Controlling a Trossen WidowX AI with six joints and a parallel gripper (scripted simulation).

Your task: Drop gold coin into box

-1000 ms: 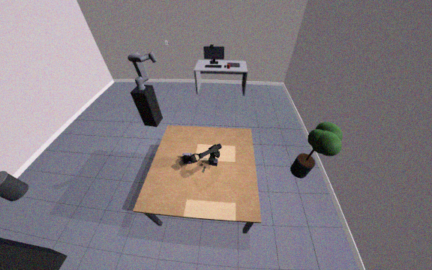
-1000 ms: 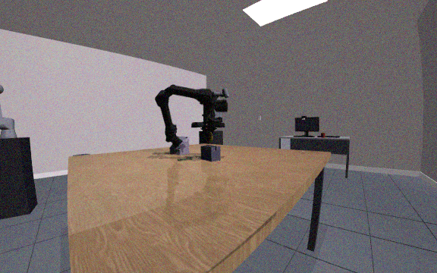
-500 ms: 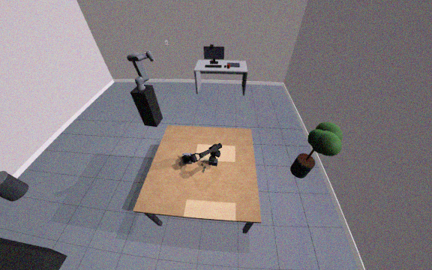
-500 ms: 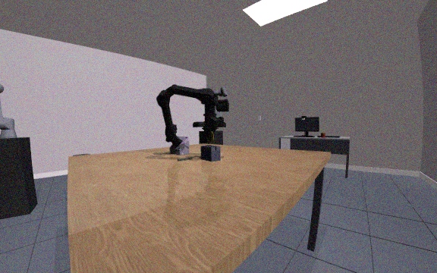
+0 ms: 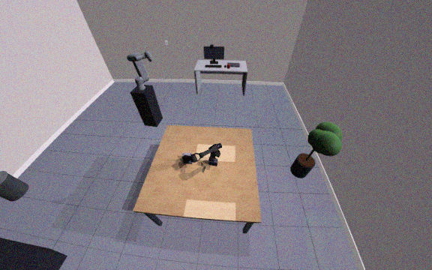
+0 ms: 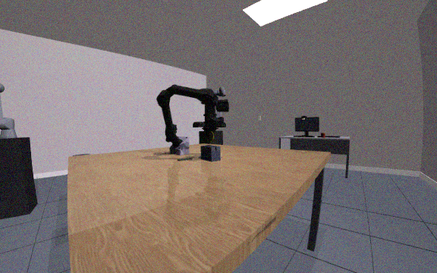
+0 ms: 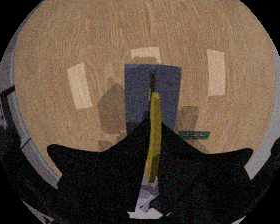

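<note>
My gripper [image 6: 212, 130] [image 7: 151, 123] is shut on the gold coin [image 6: 212, 136] [image 7: 155, 112], which shows edge-on and points down. The closed grey box [image 6: 210, 153] [image 7: 138, 92] stands on the table just below the coin, with a small gap in the exterior view. In the wrist view the dark slot [image 7: 152, 80] runs nearly in line with the coin, whose far end appears slightly right of it. The coin and fingers hide the slot's near part. The low dark-green holder [image 6: 185, 159] [image 7: 194, 135] lies empty beside the box, on the right in the wrist view.
The wooden table [image 5: 220, 187] [image 6: 146, 189] [image 7: 246, 105] carries the arm's base [image 5: 213, 162] [image 6: 180, 145]. A desk with a monitor [image 5: 214, 52] [image 6: 306, 123], another arm on a black pedestal [image 5: 148, 106] [image 6: 10, 178] and a plant [image 5: 325, 140] stand away from the table.
</note>
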